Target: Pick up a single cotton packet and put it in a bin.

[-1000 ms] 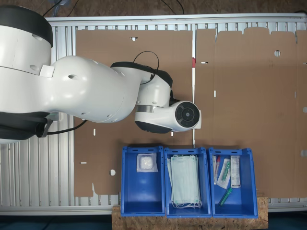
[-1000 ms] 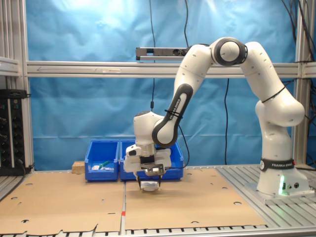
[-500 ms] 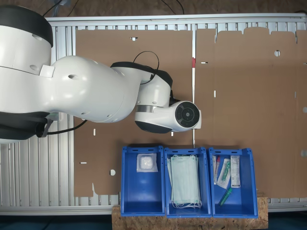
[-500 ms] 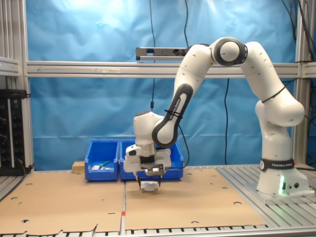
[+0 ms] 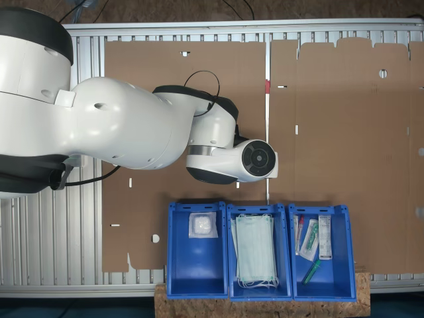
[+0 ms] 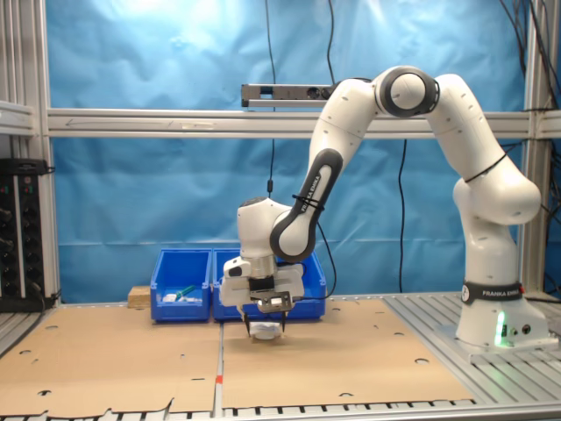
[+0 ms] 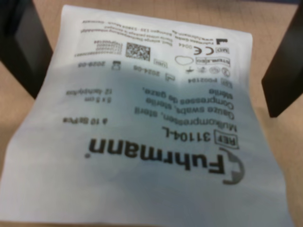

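Observation:
The cotton packet (image 7: 156,137) is a flat white sachet with dark print, bowed between the two black fingers (image 7: 26,52) of my gripper (image 7: 154,104), which is open around it. In the second exterior view the gripper (image 6: 265,321) points down close above the cardboard with the packet (image 6: 265,331) at its tip. In the first exterior view the arm's wrist (image 5: 255,160) covers the gripper. The bin (image 5: 197,268) is the blue tray at the first exterior view's left of three, with one white puffy packet (image 5: 202,225) inside.
The middle blue bin (image 5: 286,252) holds pale green face masks (image 5: 255,248). The third bin (image 5: 334,278) holds syringes and tubes. Brown cardboard (image 5: 344,119) covers the table. The blue bins (image 6: 184,285) stand behind the gripper in the second exterior view. The robot base (image 6: 491,298) is at the second exterior view's right.

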### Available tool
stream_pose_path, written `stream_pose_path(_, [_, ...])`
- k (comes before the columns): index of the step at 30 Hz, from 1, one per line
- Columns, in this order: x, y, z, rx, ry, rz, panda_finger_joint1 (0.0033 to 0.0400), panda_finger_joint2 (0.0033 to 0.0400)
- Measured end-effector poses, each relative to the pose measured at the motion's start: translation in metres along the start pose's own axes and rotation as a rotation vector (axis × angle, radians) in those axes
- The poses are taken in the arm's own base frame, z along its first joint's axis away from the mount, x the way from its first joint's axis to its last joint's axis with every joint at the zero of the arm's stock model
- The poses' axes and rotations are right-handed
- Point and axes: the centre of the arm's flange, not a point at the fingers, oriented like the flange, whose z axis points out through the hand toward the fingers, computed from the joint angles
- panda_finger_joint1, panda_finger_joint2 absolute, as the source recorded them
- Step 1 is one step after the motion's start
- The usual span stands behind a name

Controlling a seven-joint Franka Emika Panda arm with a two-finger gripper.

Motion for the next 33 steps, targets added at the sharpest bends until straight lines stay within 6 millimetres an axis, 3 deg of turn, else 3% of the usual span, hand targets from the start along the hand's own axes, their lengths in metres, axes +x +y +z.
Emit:
stream_pose_path(27, [0.0000, 0.0000, 0.0000, 0.000, 0.000, 0.000, 0.0400, 0.0400])
stream_pose_path(28, [0.0000, 0.0000, 0.0000, 0.000, 0.000, 0.000, 0.0269, 0.0269])
stream_pose_path(32, [0.0000, 0.0000, 0.0000, 0.000, 0.000, 0.000, 0.0269, 0.0269])
stream_pose_path(33, [0.0000, 0.0000, 0.0000, 0.000, 0.000, 0.000, 0.0181, 0.0181])
